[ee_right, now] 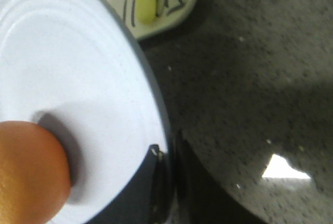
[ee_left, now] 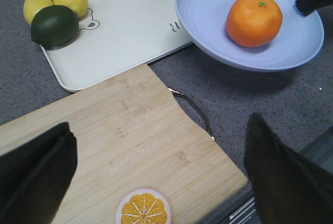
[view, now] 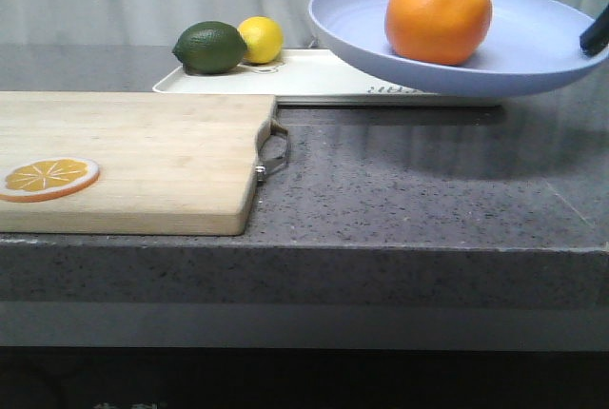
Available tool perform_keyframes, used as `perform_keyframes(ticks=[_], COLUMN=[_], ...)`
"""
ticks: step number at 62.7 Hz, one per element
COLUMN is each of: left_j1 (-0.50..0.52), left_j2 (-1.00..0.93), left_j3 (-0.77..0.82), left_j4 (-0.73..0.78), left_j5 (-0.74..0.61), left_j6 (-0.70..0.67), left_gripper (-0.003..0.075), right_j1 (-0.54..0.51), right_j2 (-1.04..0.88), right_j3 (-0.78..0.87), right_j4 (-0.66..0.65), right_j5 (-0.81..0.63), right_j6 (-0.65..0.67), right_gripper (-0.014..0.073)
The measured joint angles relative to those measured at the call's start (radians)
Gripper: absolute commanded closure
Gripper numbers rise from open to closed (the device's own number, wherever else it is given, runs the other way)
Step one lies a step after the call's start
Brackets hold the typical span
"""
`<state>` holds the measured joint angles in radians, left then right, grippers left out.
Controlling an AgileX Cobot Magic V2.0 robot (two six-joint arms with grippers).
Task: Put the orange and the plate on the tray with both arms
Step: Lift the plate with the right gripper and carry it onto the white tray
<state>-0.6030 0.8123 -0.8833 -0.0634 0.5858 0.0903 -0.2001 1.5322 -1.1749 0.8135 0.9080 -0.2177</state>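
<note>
Two lemons (ee_left: pixel 54 0), avocado (ee_left: pixel 54 24) on tray (ee_left: pixel 130 31)

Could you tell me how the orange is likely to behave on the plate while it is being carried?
The orange is round and sits loose, so it may roll if the plate tilts. The raised rim should probably stop it.

Kitchen: stone counter (view: pixel 428 190), cutting board (view: pixel 143 157)
</note>
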Motion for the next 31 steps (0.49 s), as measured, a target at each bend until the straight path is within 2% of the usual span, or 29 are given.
perform_keyframes(ticks=[20, 31], left_j1=[0.000, 0.000], left_j2=[0.000, 0.000], left_j3=[0.000, 0.000], left_j4=[-0.002, -0.006], left_j5=[0.000, 0.000], left_j6=[0.000, 0.000], left_gripper=[0.0090, 0.0090], right_j1=[0.100, 0.148], right_j2=[0.322, 0.505], right_j3=[-0.401, -0.655], right_j4=[-0.015, -0.088], right_j5=[0.070, 0.084], right_j6=[0.133, 0.259], right_gripper=[0.0662, 0.0662])
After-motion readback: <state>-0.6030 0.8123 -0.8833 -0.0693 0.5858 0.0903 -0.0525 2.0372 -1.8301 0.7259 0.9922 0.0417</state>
